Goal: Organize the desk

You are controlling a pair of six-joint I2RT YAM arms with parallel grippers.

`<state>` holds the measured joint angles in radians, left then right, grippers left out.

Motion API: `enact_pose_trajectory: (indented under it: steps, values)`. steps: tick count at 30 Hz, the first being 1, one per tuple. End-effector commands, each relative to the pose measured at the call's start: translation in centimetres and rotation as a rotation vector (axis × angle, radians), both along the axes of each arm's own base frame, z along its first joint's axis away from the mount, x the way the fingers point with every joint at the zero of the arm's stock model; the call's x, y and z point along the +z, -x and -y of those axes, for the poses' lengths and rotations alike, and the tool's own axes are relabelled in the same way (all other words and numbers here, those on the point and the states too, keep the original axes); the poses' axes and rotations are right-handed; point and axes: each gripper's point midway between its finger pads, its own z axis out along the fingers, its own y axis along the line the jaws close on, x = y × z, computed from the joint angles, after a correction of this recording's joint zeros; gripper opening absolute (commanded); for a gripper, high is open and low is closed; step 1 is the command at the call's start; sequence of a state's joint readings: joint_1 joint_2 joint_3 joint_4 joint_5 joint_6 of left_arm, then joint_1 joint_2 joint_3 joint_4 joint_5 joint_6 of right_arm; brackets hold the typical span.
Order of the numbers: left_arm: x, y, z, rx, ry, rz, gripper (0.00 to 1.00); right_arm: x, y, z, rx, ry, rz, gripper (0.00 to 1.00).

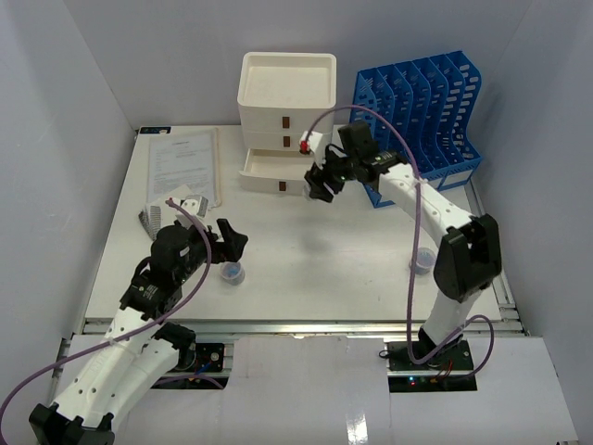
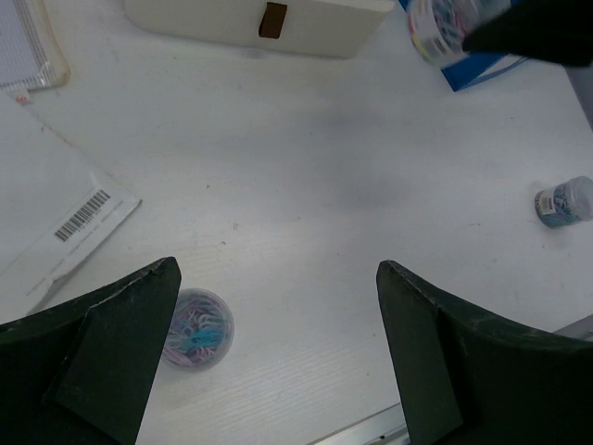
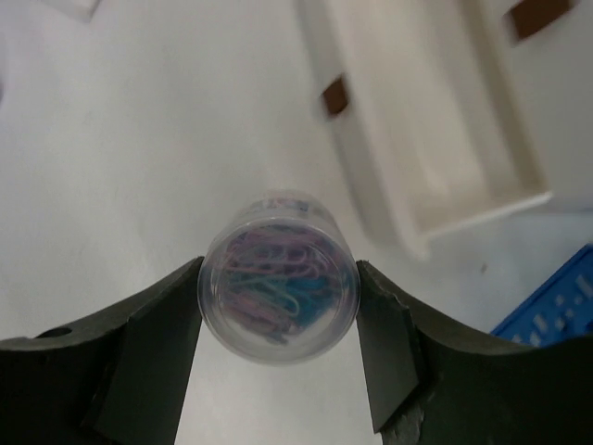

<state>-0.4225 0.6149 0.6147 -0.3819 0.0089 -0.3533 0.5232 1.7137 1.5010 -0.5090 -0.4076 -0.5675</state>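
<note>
The white desk (image 1: 315, 269) carries papers, small jars, a drawer box and a file rack. My right gripper (image 1: 321, 190) is shut on a clear jar of coloured paper clips (image 3: 278, 301) and holds it above the desk, just in front of the cream box's open bottom drawer (image 3: 435, 139). In the right wrist view the gripper (image 3: 280, 269) clamps the jar on both sides. My left gripper (image 2: 278, 269) is open and empty, well above the desk's front left. A second paper-clip jar (image 2: 196, 329) stands beside its left finger, outside the jaws.
The cream three-drawer box (image 1: 287, 93) stands at the back centre, the blue file rack (image 1: 417, 107) to its right. Papers (image 1: 181, 167) lie at back left, a barcoded sheet (image 2: 56, 227) near my left gripper. A third small jar (image 1: 422, 264) stands by the right arm.
</note>
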Motion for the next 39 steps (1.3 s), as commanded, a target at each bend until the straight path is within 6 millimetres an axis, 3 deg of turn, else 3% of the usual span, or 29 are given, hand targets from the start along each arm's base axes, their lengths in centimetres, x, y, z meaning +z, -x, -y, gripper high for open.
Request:
enact_pose_trajectory:
  steps: [1,4,6,12,14,19,21,26,28,30,32,33,39]
  values:
    - [-1.2,1.3,-0.1,0.09,0.144,-0.133,0.98,4.6,-9.2,-3.5,-0.244,-0.158,0.109,0.11]
    - [-2.0,2.0,-0.7,0.18,0.228,-0.211,0.98,4.3,-13.2,-4.5,-0.363,-0.213,0.128,0.16]
    - [-2.5,2.3,-1.0,0.222,0.257,-0.253,0.98,2.6,-14.9,-5.0,-0.401,-0.209,0.122,0.2]
    - [-4.5,3.0,-2.0,0.341,0.269,-0.372,0.98,0.5,-17.1,-4.8,-0.473,-0.198,0.15,0.28]
    - [-5.1,3.0,-2.3,0.373,0.261,-0.396,0.98,-0.4,-17.4,-4.5,-0.496,-0.188,0.16,0.38]
    - [-5.7,3.0,-2.6,0.421,0.27,-0.433,0.98,-1.5,-17.3,-3.7,-0.508,-0.161,0.172,0.84]
    - [-6.1,3.1,-2.9,0.452,0.268,-0.457,0.98,-1.3,-16.9,-3.6,-0.501,-0.161,0.17,0.96]
    - [-6.9,3.1,-2.6,0.473,0.258,-0.52,0.98,0.6,-14.0,-3.4,-0.397,-0.162,0.168,0.9]
    - [-7.8,3.1,-2.3,0.477,0.223,-0.578,0.98,2.5,-11.8,-3.3,-0.298,-0.154,0.178,0.9]
    - [-8.3,3.0,-2.2,0.488,0.19,-0.622,0.98,3.4,-8.4,-2.8,-0.19,-0.171,0.141,0.9]
    - [-9.2,2.9,-2.1,0.499,0.136,-0.689,0.98,1.6,-4.6,-1.7,-0.109,-0.166,0.075,0.9]
    - [-9.9,2.9,-1.9,0.494,0.113,-0.725,0.98,3.0,-3.2,-1.3,-0.071,-0.203,0.086,0.9]
    - [-11.2,1.8,-0.9,0.447,0.037,-0.789,0.98,1.1,3.2,2.8,-0.027,-0.21,0.044,0.9]
